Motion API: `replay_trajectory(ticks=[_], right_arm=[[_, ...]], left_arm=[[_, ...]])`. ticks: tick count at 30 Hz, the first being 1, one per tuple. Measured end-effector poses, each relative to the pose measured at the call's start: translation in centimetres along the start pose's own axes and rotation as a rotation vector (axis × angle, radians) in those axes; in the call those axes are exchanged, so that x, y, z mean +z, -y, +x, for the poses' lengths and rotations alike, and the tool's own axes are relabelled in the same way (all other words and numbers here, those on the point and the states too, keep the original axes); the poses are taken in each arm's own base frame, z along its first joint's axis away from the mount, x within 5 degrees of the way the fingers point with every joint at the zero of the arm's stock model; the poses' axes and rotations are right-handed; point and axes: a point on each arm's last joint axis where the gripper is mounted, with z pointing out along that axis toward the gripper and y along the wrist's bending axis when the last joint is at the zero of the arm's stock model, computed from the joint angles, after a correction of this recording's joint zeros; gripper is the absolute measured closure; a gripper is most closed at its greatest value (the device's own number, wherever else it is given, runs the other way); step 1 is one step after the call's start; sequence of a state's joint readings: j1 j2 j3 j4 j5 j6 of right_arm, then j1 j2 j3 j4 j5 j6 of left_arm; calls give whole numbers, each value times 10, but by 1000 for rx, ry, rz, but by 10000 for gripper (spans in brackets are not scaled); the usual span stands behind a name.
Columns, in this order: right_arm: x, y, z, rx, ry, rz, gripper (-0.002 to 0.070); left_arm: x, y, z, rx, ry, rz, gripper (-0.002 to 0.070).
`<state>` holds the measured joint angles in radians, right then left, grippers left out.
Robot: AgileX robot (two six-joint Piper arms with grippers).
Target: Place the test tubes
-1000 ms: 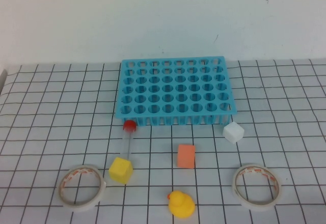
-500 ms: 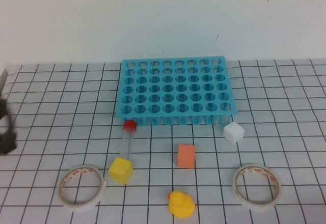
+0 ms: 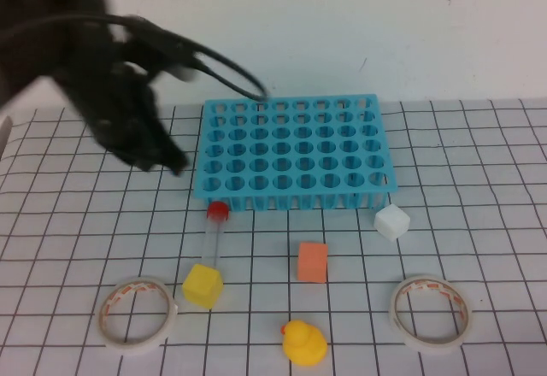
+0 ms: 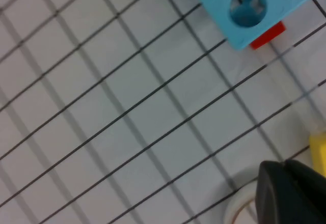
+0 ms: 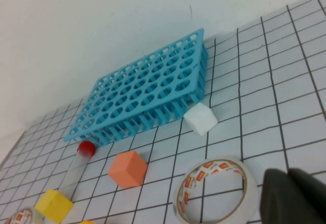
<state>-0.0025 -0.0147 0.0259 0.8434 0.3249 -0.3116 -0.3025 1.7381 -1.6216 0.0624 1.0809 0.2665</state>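
Bright, even, diffuse light fills every view; the white table [image 3: 479, 222] looks slightly washed, without glare. Shadows are faint and soft, hugging the rack [image 3: 291, 149] toward 6 o'clock. In the high view the left arm [image 3: 120, 111], at 10 o'clock, is a dark smear. The left wrist view is soft throughout. The right gripper [image 5: 293, 196], at 5 o'clock in its own view, is out of focus.

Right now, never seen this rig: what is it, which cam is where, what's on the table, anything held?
Two robot arms with grippers. One picture looks down from a raised camera; the other two come from cameras on each wrist. The left gripper hangs left of the blue rack, shut, holding nothing. The right gripper, shut and empty, shows only in its wrist view, near a tape roll. On the table: a red-capped test tube lying flat, a yellow cube, an orange cube, a white cube, a toy duck, another tape roll.
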Motion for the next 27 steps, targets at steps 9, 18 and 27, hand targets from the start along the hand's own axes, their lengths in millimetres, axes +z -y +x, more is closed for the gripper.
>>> replay_trajectory(ticks=[9,18,27], right_arm=[[0,0,0,-11,0,0,678],[0,0,0,-41,0,0,678],[0,0,0,-43,0,0,678]], left_arm=[[98,48,-42,39,-194,102,504],[108,57,-30,-15,-271,152,267],[112,64,14,-67,-172,136,260]])
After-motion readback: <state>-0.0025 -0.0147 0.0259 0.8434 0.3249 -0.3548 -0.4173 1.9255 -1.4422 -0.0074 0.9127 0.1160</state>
